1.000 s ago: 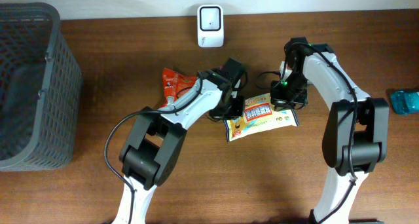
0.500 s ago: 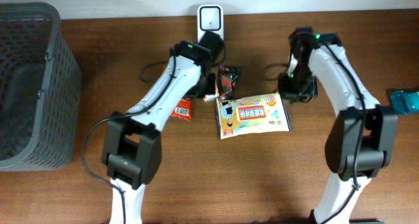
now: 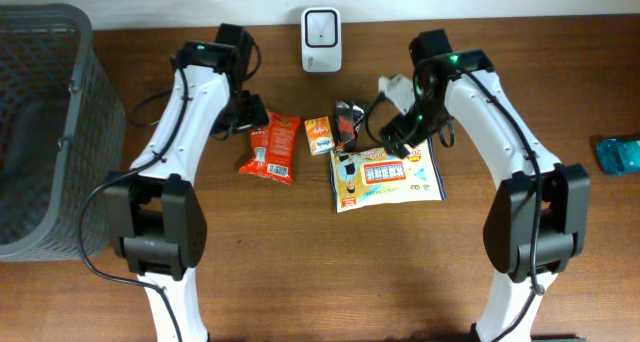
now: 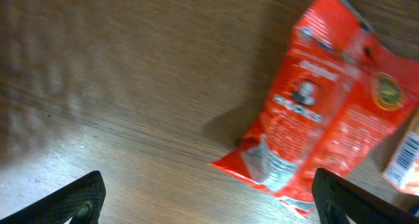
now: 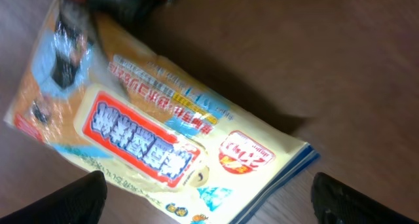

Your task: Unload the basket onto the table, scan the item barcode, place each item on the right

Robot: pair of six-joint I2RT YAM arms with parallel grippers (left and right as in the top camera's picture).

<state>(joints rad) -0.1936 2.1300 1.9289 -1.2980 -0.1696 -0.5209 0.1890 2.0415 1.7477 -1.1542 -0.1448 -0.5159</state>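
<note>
Basket sits far left, well apart from red packet.

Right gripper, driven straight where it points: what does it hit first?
Most likely the yellow snack packet, lying flat on the table directly under the open right gripper; depth is unclear.

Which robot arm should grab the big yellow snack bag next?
Probably the right arm: the right fingers hang open over the yellow bag, while the left fingers are off by the red packet.
</note>
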